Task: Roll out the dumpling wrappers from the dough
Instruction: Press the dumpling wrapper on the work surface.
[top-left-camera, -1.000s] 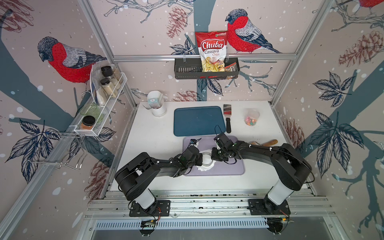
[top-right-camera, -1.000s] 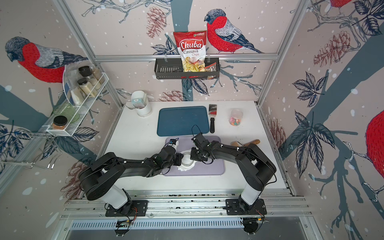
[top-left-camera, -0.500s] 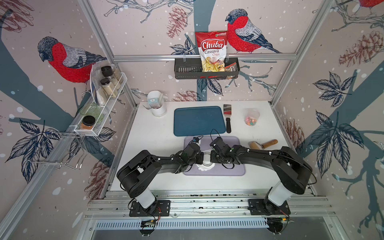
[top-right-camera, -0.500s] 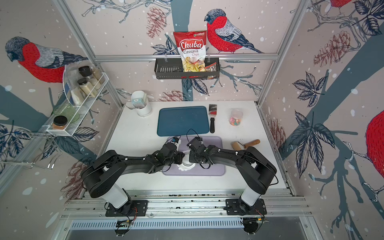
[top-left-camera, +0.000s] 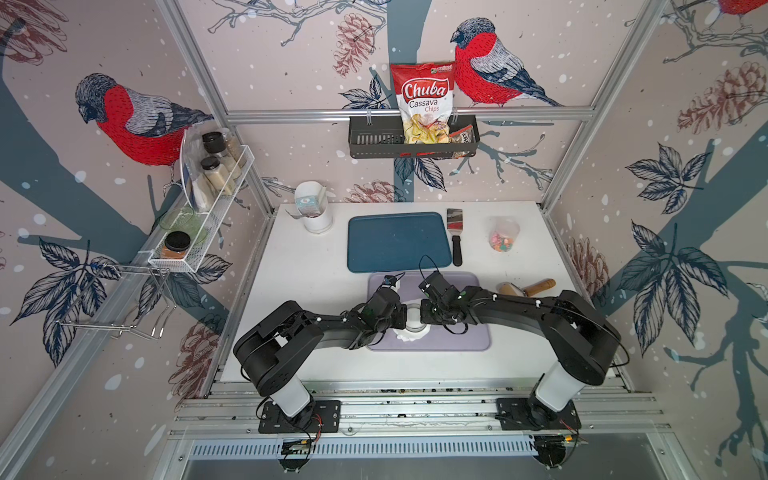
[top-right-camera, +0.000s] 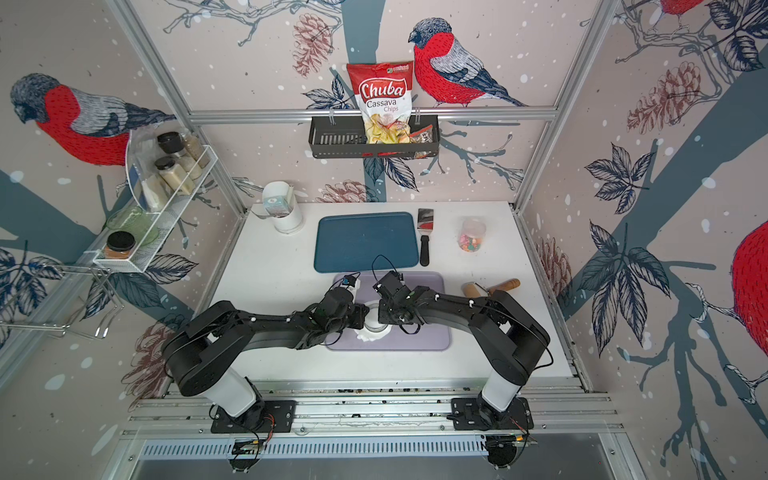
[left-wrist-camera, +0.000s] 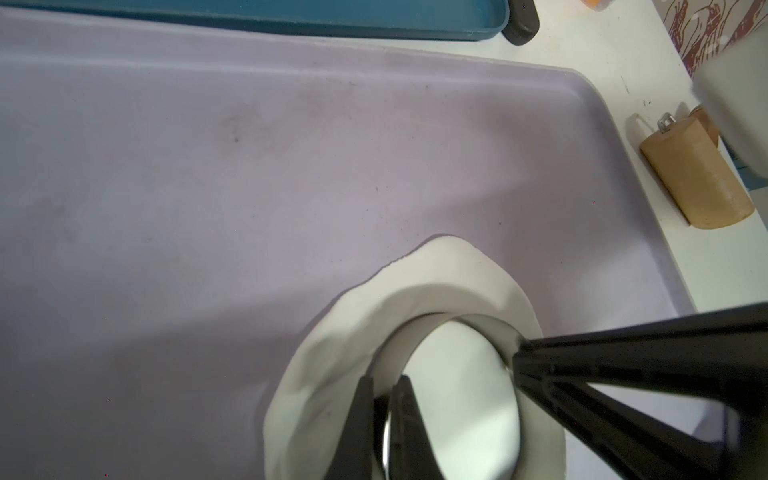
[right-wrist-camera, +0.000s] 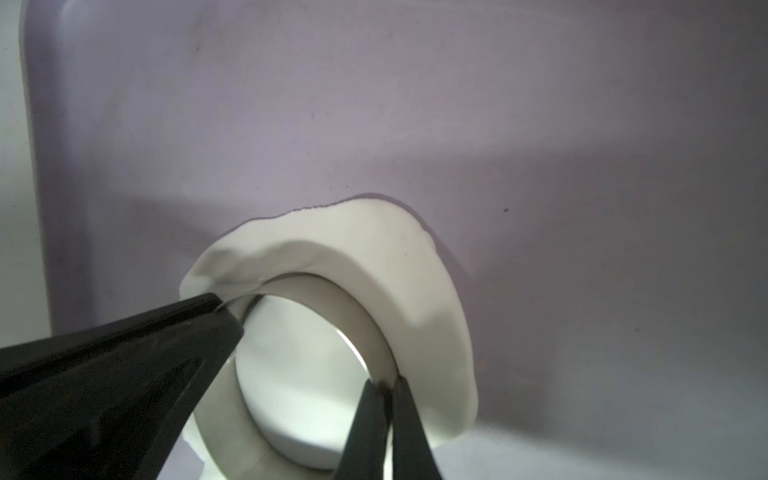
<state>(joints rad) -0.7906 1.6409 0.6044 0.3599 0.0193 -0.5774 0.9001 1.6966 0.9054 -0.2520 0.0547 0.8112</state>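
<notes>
Your left gripper (left-wrist-camera: 384, 390) and right gripper (right-wrist-camera: 384, 388) are pinched tight on the ring cutter (right-wrist-camera: 328, 297) wall. The dough (right-wrist-camera: 374, 249) looks soft and likely tears, so peel it by its edge.

High above my fingers (left-wrist-camera: 359, 424), both top views look down over the whole table (top-left-camera: 316, 291). Wrist cameras peer closely along those fingers, sharing the metal ring (right-wrist-camera: 353, 307) and lilac tray (right-wrist-camera: 540, 124).

The only print I can read stands on the red-and-white chip bag (top-left-camera: 424, 106) in the black wall basket (top-left-camera: 374, 143): "Chuba Cassava Chips". The small packet (top-left-camera: 463, 136) beside it is too blurred.
</notes>
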